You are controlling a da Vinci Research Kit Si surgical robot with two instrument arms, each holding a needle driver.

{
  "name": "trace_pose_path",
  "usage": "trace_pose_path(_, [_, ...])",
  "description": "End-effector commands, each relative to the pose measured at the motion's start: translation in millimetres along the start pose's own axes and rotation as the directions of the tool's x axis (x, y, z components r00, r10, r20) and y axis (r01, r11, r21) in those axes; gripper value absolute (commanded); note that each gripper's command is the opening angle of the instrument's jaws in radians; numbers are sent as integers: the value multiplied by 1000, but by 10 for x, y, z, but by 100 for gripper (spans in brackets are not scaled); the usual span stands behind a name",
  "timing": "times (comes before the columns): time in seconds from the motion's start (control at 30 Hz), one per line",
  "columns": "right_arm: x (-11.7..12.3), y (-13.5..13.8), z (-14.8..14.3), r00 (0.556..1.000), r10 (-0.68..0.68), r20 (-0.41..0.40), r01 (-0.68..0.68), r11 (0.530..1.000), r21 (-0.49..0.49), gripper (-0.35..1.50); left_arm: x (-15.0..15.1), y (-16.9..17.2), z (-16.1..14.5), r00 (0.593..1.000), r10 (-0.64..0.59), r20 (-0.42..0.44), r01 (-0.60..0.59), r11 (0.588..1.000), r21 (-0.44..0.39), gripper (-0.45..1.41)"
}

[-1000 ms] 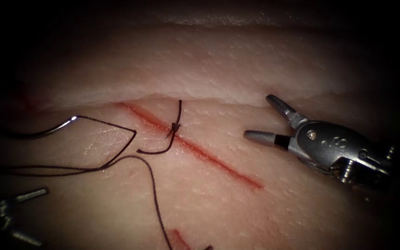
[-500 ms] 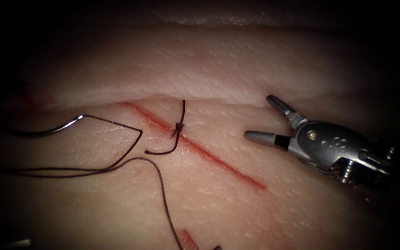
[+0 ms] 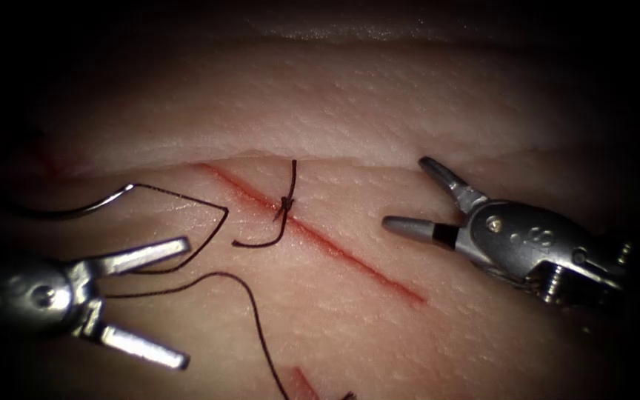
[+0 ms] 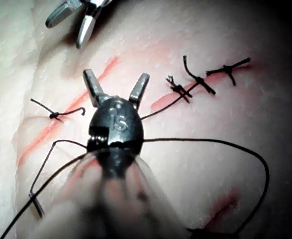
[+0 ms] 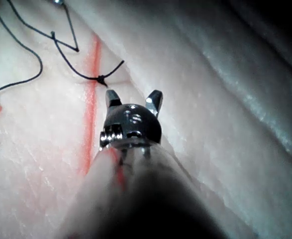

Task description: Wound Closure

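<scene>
Steel needle (image 3: 75, 210), curved, lies flat on the tissue (image 3: 350, 111) near its left edge, left of the cut (image 3: 312, 237), not in the tissue and held by neither tool. Its swaged end, toward the cut, joins the dark thread (image 3: 250, 311). From there the thread runs right, doubles back at a sharp bend and passes under the left tool (image 3: 185, 304), then loops over and trails off toward the near edge of the tissue.

Left tool observed at the near left of the tissue, left of the cut, jaws spread wide and grasping nothing; one jaw lies over the thread without gripping it. In the left wrist view the same tool (image 4: 116, 84) stands released above the tissue, the thread (image 4: 225, 144) passing behind its body.

At the centre, a tied knot (image 3: 284, 202) sits on the cut near its far end, with two short cut tails. Red fluid lines the cut along its length. The left wrist view shows further knots (image 4: 200, 82) on a second red line.

Right tool (image 3: 401, 189) sits right of the cut, well apart from the needle, jaws spread and grasping nothing. The right wrist view confirms this tool (image 5: 134, 99) released, its tips near the knot (image 5: 101, 78).
</scene>
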Motion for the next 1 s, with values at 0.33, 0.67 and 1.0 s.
trace_pose_path(0.33, [22, -9, 16, 1000, -30, 2, 30, 999, 20, 131, -56, -33, 53, 985, 21, 170, -32, 997, 64, 66])
trace_pose_path(0.67, [24, -12, 16, 999, -42, 5, 42, 999, 22, 130, -101, -32, 72, 960, 36, 276, -39, 999, 5, 57])
trace_pose_path(1.0, [25, -17, 22, 999, -44, 10, 44, 999, 28, 130, -101, -38, 74, 966, 24, 258, -28, 1000, 10, 29])
